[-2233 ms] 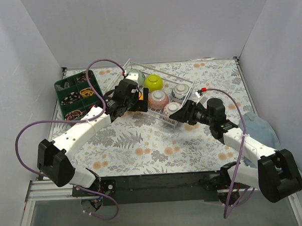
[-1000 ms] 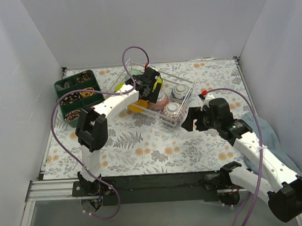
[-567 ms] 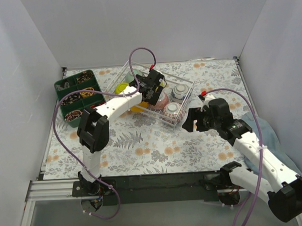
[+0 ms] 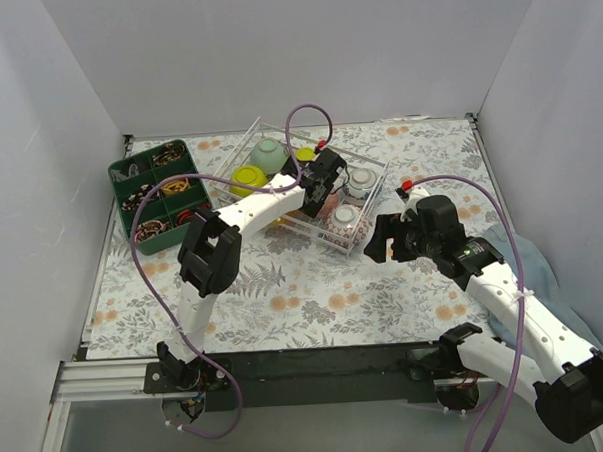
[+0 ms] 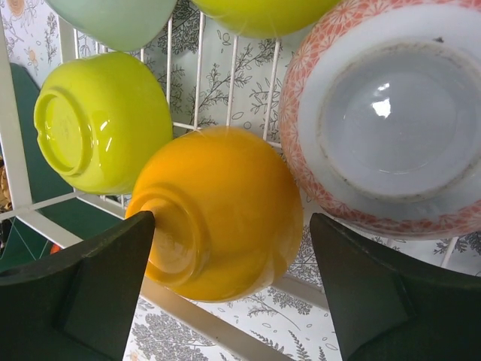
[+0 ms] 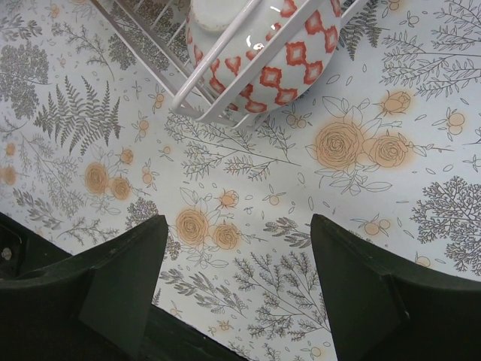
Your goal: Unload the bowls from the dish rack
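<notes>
the step in hand is the pick of the orange bowl (image 5: 218,188), which lies on its side inside the dish rack (image 5: 197,314), near the rack's front bar. the left gripper (image 5: 230,219) is down in the rack with its jaws spread, one on each side of this bowl. a thin gap shows at the right jaw; at the left jaw it is maybe touching the foot, the view is too close to be sure. a lime-yellow bowl (image 5: 101,120) and a pink-patterned bowl (image 5: 391,113) press close on both sides, so the next move calls for a careful squeeze and a straight lift out of the rack. the right gripper (image 6: 239,226) hangs over the table (image 6: 361,248) just outside the rack's near corner, jaws spread and empty
</notes>
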### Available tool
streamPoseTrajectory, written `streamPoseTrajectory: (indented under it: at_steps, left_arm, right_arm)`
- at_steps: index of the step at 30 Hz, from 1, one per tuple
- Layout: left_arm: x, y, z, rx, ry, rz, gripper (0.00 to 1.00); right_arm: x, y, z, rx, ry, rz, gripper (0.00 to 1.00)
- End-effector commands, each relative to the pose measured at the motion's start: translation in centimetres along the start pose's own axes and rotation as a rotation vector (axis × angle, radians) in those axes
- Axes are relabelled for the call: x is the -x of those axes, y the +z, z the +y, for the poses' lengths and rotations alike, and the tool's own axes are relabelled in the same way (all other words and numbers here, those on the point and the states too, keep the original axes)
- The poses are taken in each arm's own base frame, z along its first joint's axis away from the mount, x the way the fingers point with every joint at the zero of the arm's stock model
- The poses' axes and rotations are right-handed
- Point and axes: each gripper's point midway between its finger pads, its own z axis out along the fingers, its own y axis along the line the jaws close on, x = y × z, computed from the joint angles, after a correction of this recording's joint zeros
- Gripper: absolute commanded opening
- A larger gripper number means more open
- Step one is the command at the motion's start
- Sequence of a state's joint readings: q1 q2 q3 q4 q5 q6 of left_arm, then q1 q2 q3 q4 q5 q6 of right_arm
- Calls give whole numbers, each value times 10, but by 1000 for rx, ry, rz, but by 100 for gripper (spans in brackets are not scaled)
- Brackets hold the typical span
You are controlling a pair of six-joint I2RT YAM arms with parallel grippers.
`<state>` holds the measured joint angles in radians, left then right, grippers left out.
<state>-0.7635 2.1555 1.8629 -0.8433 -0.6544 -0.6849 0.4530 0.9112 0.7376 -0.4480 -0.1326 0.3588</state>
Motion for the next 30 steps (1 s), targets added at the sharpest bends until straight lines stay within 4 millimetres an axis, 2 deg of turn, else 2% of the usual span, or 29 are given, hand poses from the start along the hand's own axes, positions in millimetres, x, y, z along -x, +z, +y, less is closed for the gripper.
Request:
streamPoseTrajectory:
  at_steps: [1, 5, 11, 18, 23, 30]
  left_arm:
    - [-4, -5, -2, 7, -9, 26, 83]
    - [-21, 4, -8, 22, 8, 84, 84]
    - [-40, 15, -7, 75, 53, 129, 89]
    - [-36, 25, -7, 108, 63, 110, 93]
    - [-46, 35, -13, 111, 91, 136, 98]
    - [-67, 42, -17, 116, 121, 176, 98]
  right_arm:
    - [19, -6, 5, 7, -33, -54, 85]
    - [18, -4, 5, 9, -35, -47, 86]
    - [15, -2, 4, 10, -39, -34, 86]
    - [12, -2, 3, 9, -44, -26, 86]
    - [8, -2, 1, 5, -44, -21, 86]
    - [7, -2, 0, -1, -45, -20, 86]
